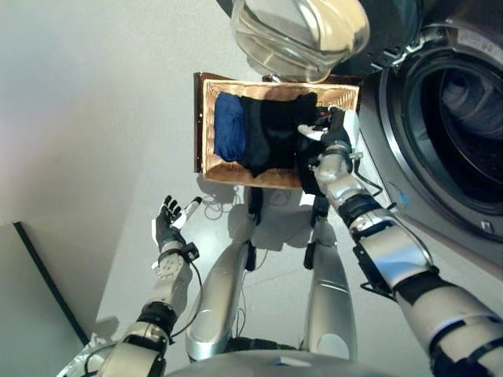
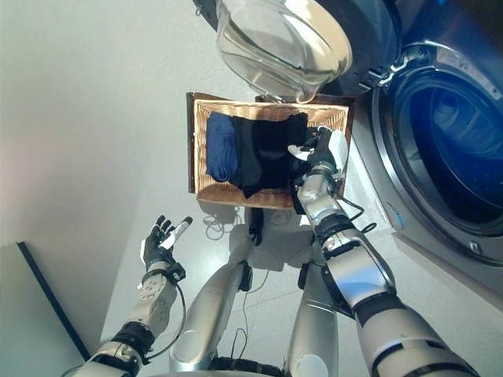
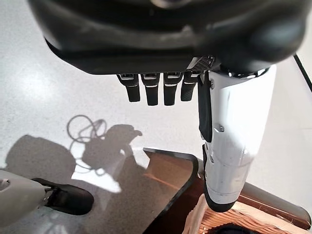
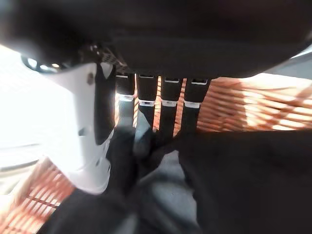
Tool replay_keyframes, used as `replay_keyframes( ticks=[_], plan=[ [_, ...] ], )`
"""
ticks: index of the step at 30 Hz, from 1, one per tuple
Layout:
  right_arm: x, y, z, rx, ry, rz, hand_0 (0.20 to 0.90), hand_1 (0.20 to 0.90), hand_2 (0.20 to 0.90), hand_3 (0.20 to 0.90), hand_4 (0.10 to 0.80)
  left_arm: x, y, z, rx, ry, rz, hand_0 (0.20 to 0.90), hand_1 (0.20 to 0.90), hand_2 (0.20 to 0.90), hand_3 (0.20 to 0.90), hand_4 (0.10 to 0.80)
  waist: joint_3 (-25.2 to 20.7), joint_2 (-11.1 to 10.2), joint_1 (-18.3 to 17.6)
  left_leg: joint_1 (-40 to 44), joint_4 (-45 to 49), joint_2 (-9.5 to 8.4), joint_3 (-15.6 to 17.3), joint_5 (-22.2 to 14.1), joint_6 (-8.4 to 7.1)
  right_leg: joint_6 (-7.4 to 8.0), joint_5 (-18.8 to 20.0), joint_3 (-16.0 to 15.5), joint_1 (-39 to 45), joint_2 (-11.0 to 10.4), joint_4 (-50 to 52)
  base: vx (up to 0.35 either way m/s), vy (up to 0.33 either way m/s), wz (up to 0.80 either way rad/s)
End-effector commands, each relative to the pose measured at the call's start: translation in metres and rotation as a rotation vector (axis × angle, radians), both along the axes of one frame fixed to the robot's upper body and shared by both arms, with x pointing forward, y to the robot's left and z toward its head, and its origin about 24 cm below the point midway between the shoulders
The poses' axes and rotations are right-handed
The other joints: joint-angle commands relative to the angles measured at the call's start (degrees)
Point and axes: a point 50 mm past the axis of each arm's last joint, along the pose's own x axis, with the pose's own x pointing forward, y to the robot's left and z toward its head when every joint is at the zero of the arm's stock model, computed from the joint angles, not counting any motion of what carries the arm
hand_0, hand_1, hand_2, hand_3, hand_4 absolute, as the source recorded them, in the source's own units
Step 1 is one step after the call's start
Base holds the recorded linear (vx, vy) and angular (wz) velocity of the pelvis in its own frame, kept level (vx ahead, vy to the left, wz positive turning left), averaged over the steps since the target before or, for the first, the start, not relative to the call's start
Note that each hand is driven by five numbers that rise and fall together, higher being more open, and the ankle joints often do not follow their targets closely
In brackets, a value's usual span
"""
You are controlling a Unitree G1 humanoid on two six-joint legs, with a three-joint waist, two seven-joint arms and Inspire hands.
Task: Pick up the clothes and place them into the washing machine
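The clothes lie in a wicker basket [image 1: 206,126] that stands on the floor before the washing machine [image 1: 448,133], whose glass door [image 1: 299,35] hangs open above the basket's far edge. A blue garment [image 1: 229,126] fills the basket's left end, and a black garment [image 1: 271,133] covers the middle and reaches toward the right end. The right hand [image 1: 334,133] is down at the basket's right end, on the edge of the black garment. In the right wrist view its fingers [image 4: 168,114] go straight down into the dark cloth and their tips are hidden in the folds, so I cannot tell if they already pinch the cloth or only press on it. The left hand [image 1: 169,224] hangs over the bare floor, well apart from the basket's near left corner, with relaxed fingers and nothing in it. The step in hand seems to be taking the black garment, and a bluish cloth is in the drum already. The danger I see is a thin grasp: if the fingers catch only one fold, the cloth may slip out during the lift. The black garment also seems to touch the blue one, so it may drag it over the basket's edge. The open door is close above, and a raised arm or hanging cloth could strike it.
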Motion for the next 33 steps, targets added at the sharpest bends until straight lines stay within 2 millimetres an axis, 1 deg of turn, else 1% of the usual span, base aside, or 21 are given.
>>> replay_keyframes(
  ticks=[1, 8, 16, 23, 26, 28, 33],
  plan=[
    [0.009, 0.06, 0.046, 0.002, -0.159, 0.22, 0.2, 0.2, 0.2, 0.2, 0.3, -0.006, 0.032, 0.009, 0.067, -0.057, 0.066, 0.9, 0.9, 0.9, 0.9, 0.8, -0.29, 1.7, 2.92, -2.92, 2.21, -1.08, 1.32, -0.67, -4.58, 0.02, -3.95, 2.07, -2.38, 0.63, 6.0, 0.0, 0.0, 0.0],
    [0.01, 0.056, 0.051, -0.006, -0.177, 0.19, 0.2, 0.2, 0.2, 0.2, 0.3, -0.006, 0.032, 0.009, 0.062, -0.055, 0.075, 0.9, 0.9, 0.9, 0.9, 0.8, -0.29, 1.61, 2.86, -2.92, 2.38, -1.15, 1.56, -0.75, -4.53, 0.02, -4.0, 2.01, -2.39, 0.71, 6.03, 0.0, 0.0, 0.0],
    [0.01, 0.05, 0.052, -0.002, -0.189, 0.159, 0.2, 0.2, 0.2, 0.2, 0.3, -0.005, 0.032, 0.009, 0.068, -0.055, 0.077, 0.9, 0.9, 0.9, 0.9, 0.8, -0.29, 1.48, 2.63, -1.71, 2.42, -1.21, 1.76, -1.07, -4.43, 0.14, -3.96, 2.23, -1.14, 0.65, 5.82, 0.0, 0.0, 0.0],
    [0.004, 0.046, 0.054, 0.054, -0.254, 0.161, 0.2, 0.2, 0.2, 0.2, 0.3, -0.005, 0.032, 0.008, 0.066, -0.045, 0.091, 0.9, 0.9, 0.9, 0.9, 0.8, -0.29, 0.57, 1.87, 0.04, 2.56, -1.06, 1.97, -1.57, -4.27, 0.14, -4.31, 2.41, 0.58, 0.71, 5.91, 0.0, 0.0, 0.0],
    [0.001, 0.047, 0.053, 0.094, -0.279, 0.175, 0.2, 0.2, 0.2, 0.2, 0.3, -0.006, 0.033, 0.006, 0.067, -0.033, 0.098, 0.9, 0.9, 0.9, 0.9, 0.8, -0.29, 0.14, 1.56, 0.94, 2.64, -1.0, 2.16, -1.82, -4.25, 0.12, -4.58, 2.46, 1.55, 0.79, 5.96, 0.0, 0.0, 0.0],
    [-0.001, 0.043, 0.048, 0.134, -0.283, 0.168, 0.2, 0.2, 0.2, 0.2, 0.3, -0.007, 0.033, 0.004, 0.064, -0.022, 0.103, 0.9, 0.9, 0.9, 0.9, 0.8, -0.29, -0.2, 1.3, 1.69, 2.73, -0.96, 2.23, -2.04, -4.22, 0.13, -4.69, 2.35, 2.42, 0.71, 5.93, 0.021, -0.014, -0.04],
    [-0.005, 0.04, 0.049, 0.215, -0.315, 0.18, 0.2, 0.2, 0.2, 0.2, 0.3, -0.009, 0.034, -0.001, 0.059, 0.007, 0.111, 0.9, 0.9, 0.9, 0.9, 0.8, -0.29, -0.89, 0.84, 3.02, 2.87, -0.92, 2.24, -2.53, -4.07, 0.15, -4.83, 2.4, 3.67, 0.75, 5.9, 0.0, 0.0, 0.0]
  ],
)
